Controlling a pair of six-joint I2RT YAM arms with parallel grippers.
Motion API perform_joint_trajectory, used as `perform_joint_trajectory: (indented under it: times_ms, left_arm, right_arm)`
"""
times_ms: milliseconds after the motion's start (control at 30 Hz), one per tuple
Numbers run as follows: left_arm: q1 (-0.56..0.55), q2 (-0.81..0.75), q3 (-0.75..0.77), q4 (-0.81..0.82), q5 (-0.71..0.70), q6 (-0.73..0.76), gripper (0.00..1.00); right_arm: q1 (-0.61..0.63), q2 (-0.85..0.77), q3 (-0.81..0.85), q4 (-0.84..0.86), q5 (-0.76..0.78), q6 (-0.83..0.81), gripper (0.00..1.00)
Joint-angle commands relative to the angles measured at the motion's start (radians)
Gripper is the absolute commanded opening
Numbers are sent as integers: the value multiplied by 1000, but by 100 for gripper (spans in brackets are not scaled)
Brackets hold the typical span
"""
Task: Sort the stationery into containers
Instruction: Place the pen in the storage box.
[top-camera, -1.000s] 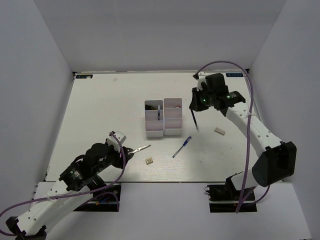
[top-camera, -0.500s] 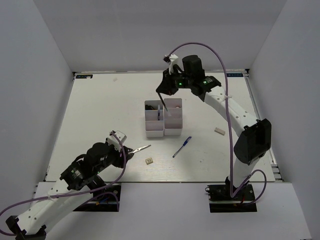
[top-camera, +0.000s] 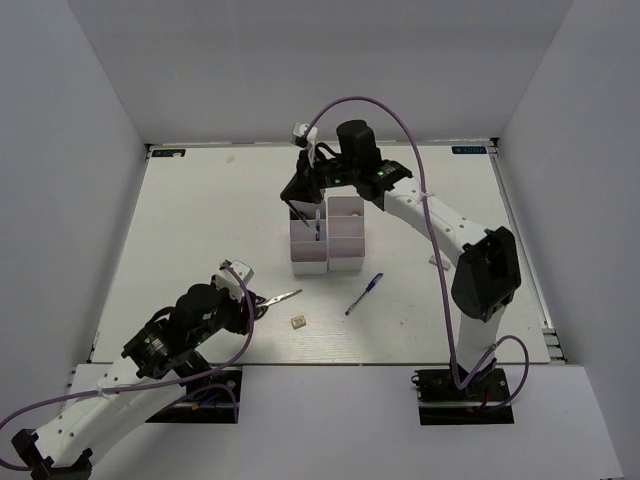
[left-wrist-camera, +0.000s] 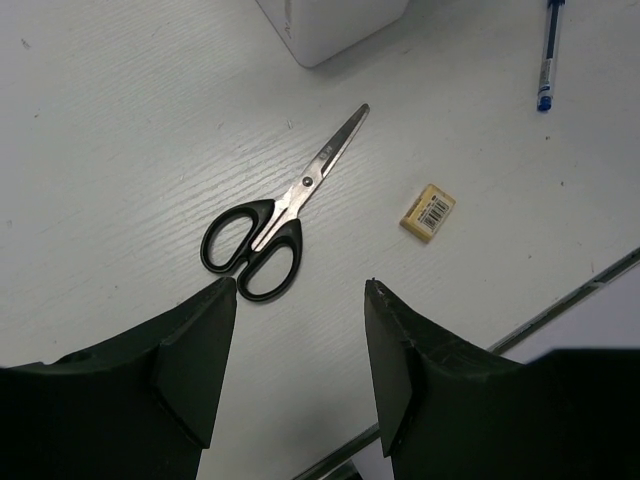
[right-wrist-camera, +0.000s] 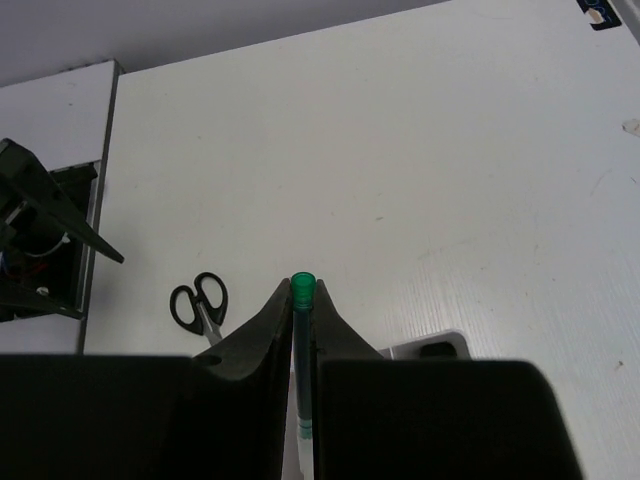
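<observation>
My right gripper (top-camera: 298, 196) is shut on the dark slim pen (right-wrist-camera: 303, 360), whose green end shows between the fingertips. It holds the pen above the far-left compartment of the white bins (top-camera: 345, 262). A blue-and-clear pen (top-camera: 318, 226) stands in the left column. My left gripper (left-wrist-camera: 300, 290) is open and empty, just short of the handles of the black-handled scissors (left-wrist-camera: 265, 225), which lie flat (top-camera: 280, 297). The beige block (top-camera: 298, 322) lies right of the scissors, and the blue pen (top-camera: 364, 294) farther right. The white eraser (top-camera: 438, 262) lies by the right arm.
White walls close in the table on three sides. The right arm (top-camera: 440, 220) stretches diagonally over the table's right half. A bin corner (left-wrist-camera: 335, 25) shows at the top of the left wrist view, and the beige block (left-wrist-camera: 428, 212) and blue pen (left-wrist-camera: 546, 55) show there too.
My right arm has swung left from the table's right side to above the bins, carrying the dark pen. The left arm and the loose items have not moved.
</observation>
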Motion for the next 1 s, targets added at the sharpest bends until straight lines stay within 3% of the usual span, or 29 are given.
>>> perform_joint_trajectory:
  times_ms: [0, 267, 467, 500, 533, 567, 633, 833, 867, 933, 967]
  left_arm:
    - [0, -6, -12, 7, -25, -4, 64]
    - [0, -11, -15, 0, -25, 2, 64]
    - [1, -6, -16, 8, -5, 5, 64]
    - [0, -3, -15, 5, 0, 5, 64]
    - [0, -4, -15, 8, 1, 7, 64]
    - [0, 2, -15, 8, 12, 9, 64]
    - [0, 6, -13, 13, 14, 10, 64]
    - [0, 6, -13, 20, 30, 4, 62]
    - [1, 3, -12, 23, 35, 2, 60]
    - [-2, 17, -7, 39, 47, -5, 46]
    - [1, 34, -2, 51, 53, -7, 40]
  right_arm:
    - [5, 37, -19, 135, -86, -79, 0]
    - [5, 113, -87, 406, -136, -159, 0]
    - [5, 129, -85, 297, -140, -291, 0]
    - [6, 124, -87, 278, -145, -301, 6]
    - [6, 121, -84, 235, -152, -324, 22]
    - [5, 114, -85, 215, -165, -349, 30]
    - [6, 98, -90, 142, -165, -390, 43]
    - [3, 46, -114, 91, -143, -398, 43]
    - [5, 40, -113, 84, -140, -392, 37]
    - [0, 6, -99, 54, -128, -365, 28]
    - [-1, -6, -94, 31, -120, -333, 17]
